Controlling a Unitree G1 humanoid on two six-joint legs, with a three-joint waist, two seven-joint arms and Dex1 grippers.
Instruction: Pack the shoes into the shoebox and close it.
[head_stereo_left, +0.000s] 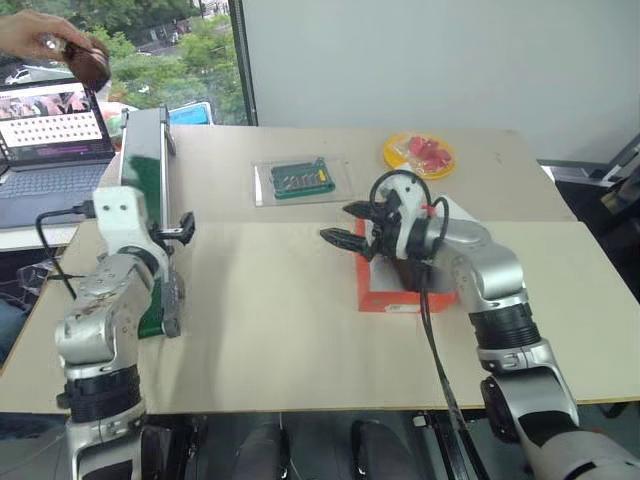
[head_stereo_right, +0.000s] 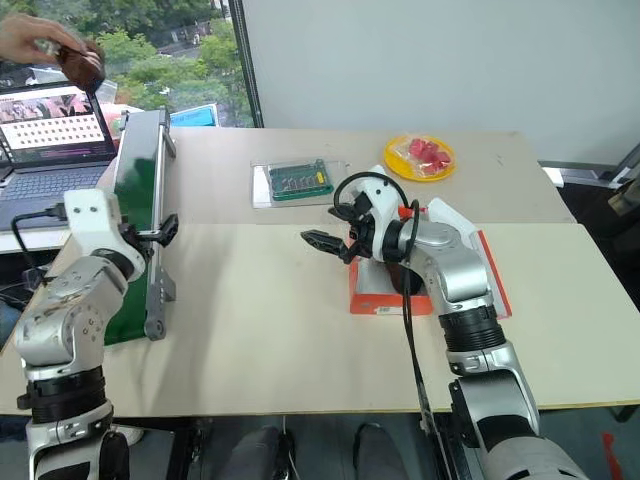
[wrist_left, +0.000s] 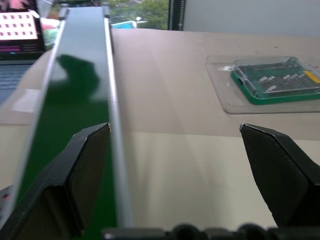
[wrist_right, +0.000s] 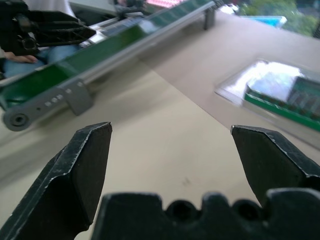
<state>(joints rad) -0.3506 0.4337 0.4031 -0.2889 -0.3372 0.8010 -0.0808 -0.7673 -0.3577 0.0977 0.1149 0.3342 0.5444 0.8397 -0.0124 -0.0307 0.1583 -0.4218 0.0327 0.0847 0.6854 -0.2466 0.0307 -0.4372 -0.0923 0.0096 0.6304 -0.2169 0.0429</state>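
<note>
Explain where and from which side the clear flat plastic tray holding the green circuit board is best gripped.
Grip the clear flat plastic tray by its raised middle, probably from above, jaws astride its shorter width. Its thin flange lies flat on the beige table, leaving no gap beneath; the walls around the green circuit board stand up.

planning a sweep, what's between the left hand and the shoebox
Bare tabletop in the right eye view: nothing lies between the open left hand and the shoebox, where the right hand hovers.
</note>
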